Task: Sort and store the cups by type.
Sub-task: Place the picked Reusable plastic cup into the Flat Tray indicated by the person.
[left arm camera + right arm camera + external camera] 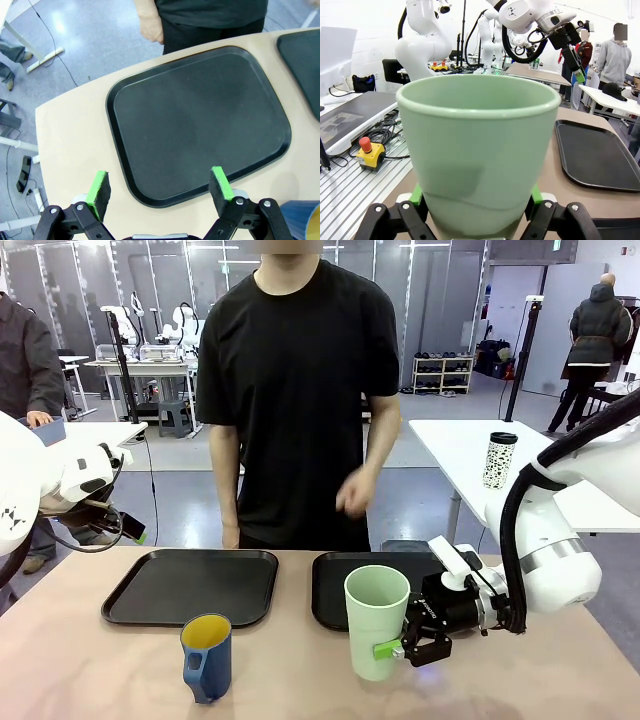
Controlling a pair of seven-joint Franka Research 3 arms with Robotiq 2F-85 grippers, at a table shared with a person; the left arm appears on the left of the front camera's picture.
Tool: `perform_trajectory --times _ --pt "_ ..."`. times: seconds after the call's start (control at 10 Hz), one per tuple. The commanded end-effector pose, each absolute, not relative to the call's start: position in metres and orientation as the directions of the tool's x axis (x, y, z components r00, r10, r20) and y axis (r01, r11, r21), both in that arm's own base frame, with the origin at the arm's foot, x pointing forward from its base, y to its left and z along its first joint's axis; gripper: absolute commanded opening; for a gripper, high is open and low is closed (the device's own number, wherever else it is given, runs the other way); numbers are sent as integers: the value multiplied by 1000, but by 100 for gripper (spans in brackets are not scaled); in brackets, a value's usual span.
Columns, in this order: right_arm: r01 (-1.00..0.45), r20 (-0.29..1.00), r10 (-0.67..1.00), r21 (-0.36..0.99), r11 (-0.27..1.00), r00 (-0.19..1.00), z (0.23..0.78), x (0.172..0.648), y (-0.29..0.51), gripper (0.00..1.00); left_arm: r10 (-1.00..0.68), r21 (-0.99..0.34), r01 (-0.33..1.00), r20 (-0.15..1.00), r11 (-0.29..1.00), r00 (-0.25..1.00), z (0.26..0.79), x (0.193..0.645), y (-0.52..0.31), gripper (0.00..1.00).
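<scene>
The tall mint-green tumbler (376, 618) is held upright above the table in front of the right black tray (335, 590). My right gripper (398, 649) is shut on its lower part. In the right wrist view the tumbler (479, 150) sits between the green pads (536, 194). The dark blue mug (207, 656) with its yellow inside stands near the table's front edge, before the left black tray (190, 586). My left gripper (160, 181) hangs open and empty above that tray's (200, 115) near rim. The mug's rim (302, 218) shows at the lower right of the left wrist view.
A person in a black shirt stands at the far side, one hand (355, 496) raised above the right tray. A white speckled tumbler (499, 460) with a black lid stands on another table behind. A black tray (600, 155) lies past the tumbler in the right wrist view.
</scene>
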State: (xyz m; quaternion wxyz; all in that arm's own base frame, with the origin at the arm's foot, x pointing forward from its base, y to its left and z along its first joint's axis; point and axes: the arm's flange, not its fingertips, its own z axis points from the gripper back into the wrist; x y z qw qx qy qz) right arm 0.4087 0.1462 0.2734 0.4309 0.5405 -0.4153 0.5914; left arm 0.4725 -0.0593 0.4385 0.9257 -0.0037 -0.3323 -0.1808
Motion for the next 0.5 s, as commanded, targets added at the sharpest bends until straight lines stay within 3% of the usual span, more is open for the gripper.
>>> perform_trajectory --times 0.0,0.4 --pt "-957 997 57 -30 -287 -49 275 411 147 49 -329 114 332 619 936 714 439 473 -59 100" --pt "-957 997 57 -30 -287 -49 275 411 147 49 -329 114 332 619 936 714 439 473 -59 100"
